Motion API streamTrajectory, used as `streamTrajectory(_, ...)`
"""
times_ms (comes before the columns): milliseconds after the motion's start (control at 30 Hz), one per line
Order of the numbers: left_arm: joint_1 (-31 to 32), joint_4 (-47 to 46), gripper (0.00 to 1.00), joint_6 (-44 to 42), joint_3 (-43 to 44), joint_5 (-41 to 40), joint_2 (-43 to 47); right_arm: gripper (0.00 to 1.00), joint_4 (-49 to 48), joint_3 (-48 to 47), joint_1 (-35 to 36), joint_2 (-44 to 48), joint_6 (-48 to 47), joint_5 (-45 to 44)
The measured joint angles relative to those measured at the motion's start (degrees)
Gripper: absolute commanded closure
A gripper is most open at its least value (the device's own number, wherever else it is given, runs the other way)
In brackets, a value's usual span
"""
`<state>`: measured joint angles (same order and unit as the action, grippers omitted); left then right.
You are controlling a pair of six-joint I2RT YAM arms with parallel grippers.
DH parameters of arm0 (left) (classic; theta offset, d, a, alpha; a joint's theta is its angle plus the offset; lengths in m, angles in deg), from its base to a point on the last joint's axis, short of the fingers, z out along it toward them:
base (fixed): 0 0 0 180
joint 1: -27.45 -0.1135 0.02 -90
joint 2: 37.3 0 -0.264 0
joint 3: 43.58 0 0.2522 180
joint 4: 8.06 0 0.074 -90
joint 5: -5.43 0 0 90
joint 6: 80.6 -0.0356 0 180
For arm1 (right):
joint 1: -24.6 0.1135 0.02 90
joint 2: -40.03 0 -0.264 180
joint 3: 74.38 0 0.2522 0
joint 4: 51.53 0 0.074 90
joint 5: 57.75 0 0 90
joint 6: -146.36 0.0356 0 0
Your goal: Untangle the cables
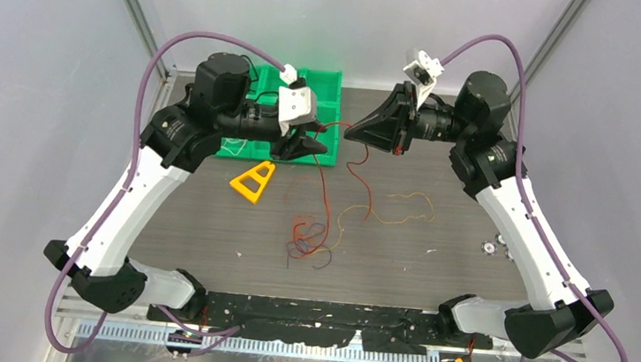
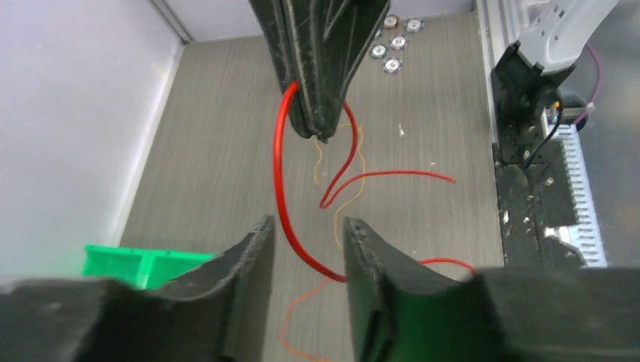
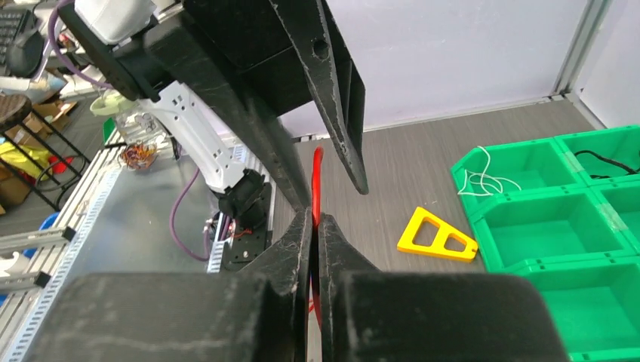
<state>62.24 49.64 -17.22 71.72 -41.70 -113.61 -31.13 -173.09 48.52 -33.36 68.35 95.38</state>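
Nearest us, midway between the two arm bases, a clump point(image 1: 309, 238) of red, purple and dark cables lies loose on the grey surface point(image 1: 432, 272). Just to its right a thin orange cable point(image 1: 390, 207) wanders across the boards. Farther right, close to the right arm, we see a few small round discs point(image 1: 493, 245).

From the clump a red cable point(image 1: 322, 177) runs away from us and up to the two sets of fingers, which meet tip to tip above the far half of the surface. To its left a yellow triangle point(image 1: 253, 181) lies flat, well apart from the clump and just in front of the green bins point(image 1: 326, 84).

The right fingers point(image 1: 359, 133) are clenched on the red cable; their own camera shows it pinched at the tips with no gap. The left fingers point(image 1: 309, 147) stand released. From the left wrist we see the red cable pass through the wide gap between them, then behind the one on the right. In that view the right fingers hang across the middle and hide the cable's upper end.

At the far edge, the left arm and its wrist cover much of the bins from above. The right wrist shows a white cable point(image 3: 479, 177) in one compartment and a black cable point(image 3: 604, 158) in the next.
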Motion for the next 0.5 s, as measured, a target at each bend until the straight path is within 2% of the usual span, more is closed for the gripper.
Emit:
streamTrajectory(33,0.04,0.76,0.98,1.16,-0.28,-0.09,0.0,0.95,0.44,0.0,0.35,0.0,-0.52,0.04)
streamTrajectory(100,0.09,0.94,1.0,3.02,-0.96,0.2,0.22,0.95,1.33,0.0,0.94,0.0,-1.81,0.02)
streamTrajectory(133,0.07,0.28,1.0,4.39,-1.88,0.57,0.68,0.9,1.84,0.0,1.05,0.0,-2.49,-0.02)
streamTrajectory(167,0.07,-0.9,1.0,6.14,-3.39,0.92,1.51,0.73,2.34,0.0,1.05,-0.02,-3.19,-0.24)
streamTrajectory(200,0.07,-2.62,1.0,8.46,-5.44,1.16,2.73,0.63,2.71,0.09,1.11,-0.04,-3.91,-0.76)
streamTrajectory(233,0.09,-4.9,1.0,10.67,-7.8,1.2,4.22,0.44,2.99,0.28,1.16,-0.07,-4.31,-1.42)
streamTrajectory(267,0.07,-6.86,1.0,13.2,-10.03,0.94,5.81,0.36,3.02,0.76,1.25,-0.07,-5.2,-2.64)
streamTrajectory(300,-0.02,-8.44,1.0,15.13,-11.72,0.5,7.1,0.24,3.02,1.36,1.25,-0.07,-5.99,-3.78)
streamTrajectory(367,-0.57,-12.63,1.0,21.38,-14.32,-1.16,9.84,0.1,2.89,3.04,1.25,-0.07,-7.1,-5.99)
streamTrajectory(433,-1.44,-16.9,1.0,26.6,-14.69,-2.19,10.97,0.02,2.82,4.87,1.44,-0.09,-7.85,-7.76)
streamTrajectory(467,-1.86,-19.34,1.0,29.35,-14.69,-2.62,11.32,0.0,2.69,5.73,1.64,-0.13,-8.39,-8.72)
streamTrajectory(500,-2.14,-21.9,1.0,32.06,-14.69,-3.02,11.52,0.03,2.67,6.43,2.1,-0.17,-8.81,-9.55)
